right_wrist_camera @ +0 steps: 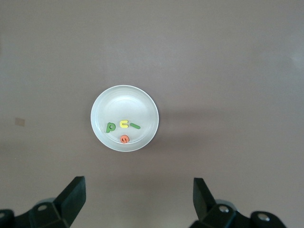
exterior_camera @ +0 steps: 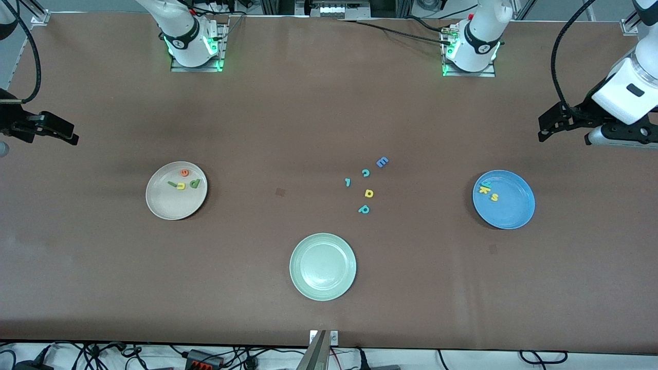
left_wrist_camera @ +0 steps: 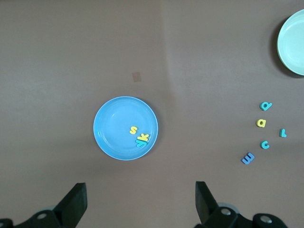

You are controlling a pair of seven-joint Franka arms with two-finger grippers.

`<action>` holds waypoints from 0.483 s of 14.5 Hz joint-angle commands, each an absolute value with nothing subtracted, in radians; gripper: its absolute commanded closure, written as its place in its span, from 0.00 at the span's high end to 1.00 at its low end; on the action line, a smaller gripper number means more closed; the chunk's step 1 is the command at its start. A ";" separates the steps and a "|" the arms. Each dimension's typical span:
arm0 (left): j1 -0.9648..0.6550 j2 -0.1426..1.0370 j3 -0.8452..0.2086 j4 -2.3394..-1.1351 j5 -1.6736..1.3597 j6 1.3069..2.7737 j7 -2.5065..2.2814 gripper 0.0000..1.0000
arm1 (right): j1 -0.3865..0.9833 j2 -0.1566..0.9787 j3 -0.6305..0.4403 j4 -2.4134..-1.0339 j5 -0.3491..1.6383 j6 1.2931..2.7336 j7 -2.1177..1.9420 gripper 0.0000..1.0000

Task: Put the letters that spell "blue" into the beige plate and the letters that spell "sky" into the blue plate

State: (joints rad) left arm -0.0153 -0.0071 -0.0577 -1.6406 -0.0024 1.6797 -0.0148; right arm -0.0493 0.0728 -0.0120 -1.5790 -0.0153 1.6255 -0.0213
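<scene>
The beige plate [exterior_camera: 175, 206] lies toward the right arm's end of the table. In it are the light green b [exterior_camera: 194, 183], dark green l [exterior_camera: 171, 183], yellow u [exterior_camera: 181, 186] and orange e [exterior_camera: 184, 172]. The blue plate [exterior_camera: 513, 209] lies toward the left arm's end and holds the yellow s [exterior_camera: 494, 197], yellow k [exterior_camera: 485, 189] and teal y [exterior_camera: 482, 184]. My left gripper [exterior_camera: 547, 128] hangs open and empty over bare table at its end, apart from the blue plate [left_wrist_camera: 114, 122]. My right gripper [exterior_camera: 64, 132] hangs open and empty at the other end, apart from the beige plate [right_wrist_camera: 124, 103].
A pale green plate [exterior_camera: 323, 294] sits nearest the front camera, mid-table. Loose letters lie between it and the blue plate: a blue E [exterior_camera: 382, 162], teal c [exterior_camera: 365, 172], a small teal piece [exterior_camera: 348, 182], a yellow round letter [exterior_camera: 368, 193] and a teal p [exterior_camera: 364, 209].
</scene>
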 commanded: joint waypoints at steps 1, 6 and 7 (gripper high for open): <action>-0.015 -0.018 -0.058 -1.635 -0.021 1.674 -0.002 1.00 | -0.054 0.046 -0.005 -1.632 -0.032 1.661 -0.017 1.00; -0.015 -0.018 -0.058 -1.635 -0.021 1.674 -0.002 1.00 | -0.060 0.043 -0.008 -1.634 -0.032 1.660 -0.017 1.00; -0.017 -0.018 -0.058 -1.635 -0.021 1.674 -0.002 1.00 | -0.060 0.043 -0.008 -1.634 -0.032 1.658 -0.017 1.00</action>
